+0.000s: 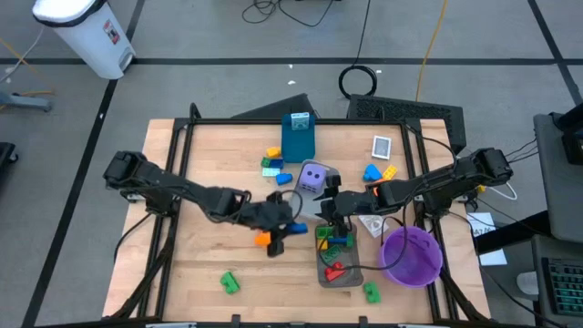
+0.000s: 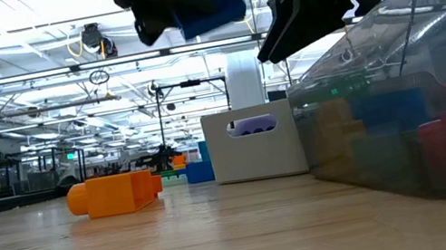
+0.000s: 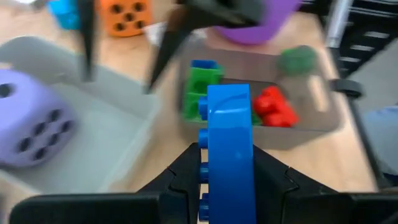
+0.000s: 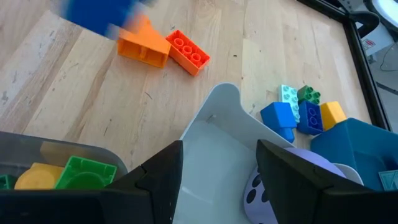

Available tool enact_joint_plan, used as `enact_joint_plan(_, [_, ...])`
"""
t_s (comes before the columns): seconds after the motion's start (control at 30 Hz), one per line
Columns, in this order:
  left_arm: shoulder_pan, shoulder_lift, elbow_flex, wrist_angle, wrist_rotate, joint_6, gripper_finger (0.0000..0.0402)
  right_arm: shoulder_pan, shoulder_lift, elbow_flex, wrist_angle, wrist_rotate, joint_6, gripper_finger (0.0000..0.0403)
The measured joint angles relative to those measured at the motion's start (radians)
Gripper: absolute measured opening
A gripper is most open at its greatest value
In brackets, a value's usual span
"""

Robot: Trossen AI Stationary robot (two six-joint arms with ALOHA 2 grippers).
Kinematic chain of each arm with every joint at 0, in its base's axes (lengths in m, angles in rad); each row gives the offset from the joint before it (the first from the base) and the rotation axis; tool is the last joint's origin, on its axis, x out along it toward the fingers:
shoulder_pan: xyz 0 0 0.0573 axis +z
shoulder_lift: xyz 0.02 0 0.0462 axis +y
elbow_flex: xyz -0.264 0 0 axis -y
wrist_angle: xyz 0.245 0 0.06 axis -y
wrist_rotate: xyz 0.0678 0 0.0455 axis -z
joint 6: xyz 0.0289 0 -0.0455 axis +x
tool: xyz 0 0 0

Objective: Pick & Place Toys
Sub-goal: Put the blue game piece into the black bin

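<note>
We see a die point(image 1: 312, 176) in one tray point(image 1: 321, 192), bricks point(image 1: 333, 244) in another tray point(image 1: 355, 276) beside the bowl point(image 1: 412, 256).

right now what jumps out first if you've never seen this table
The left gripper hangs above the table's middle, its fingers shut on a blue plastic building brick. Beside it the right gripper hovers open over a pale grey tray holding a purple dotted die, near a round purple bowl.
</note>
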Motion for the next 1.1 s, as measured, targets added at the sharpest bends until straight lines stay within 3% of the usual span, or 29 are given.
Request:
enact_joint_plan(0.47, [-0.058,0.137,0.0,0.23,0.149,0.058,0.01,-0.005,0.0,0.0,0.256,-0.002,0.007,0.0199])
enact_joint_plan(0.8, [-0.068,0.138,0.0,0.242,0.187,0.172,0.01,-0.005,0.0,0.0,0.379,-0.237,0.007,0.0199])
enact_joint_plan(1.1, [-0.058,0.138,0.0,0.22,0.228,0.269,0.01,-0.006,0.0,0.0,0.409,-0.234,0.006,0.0199])
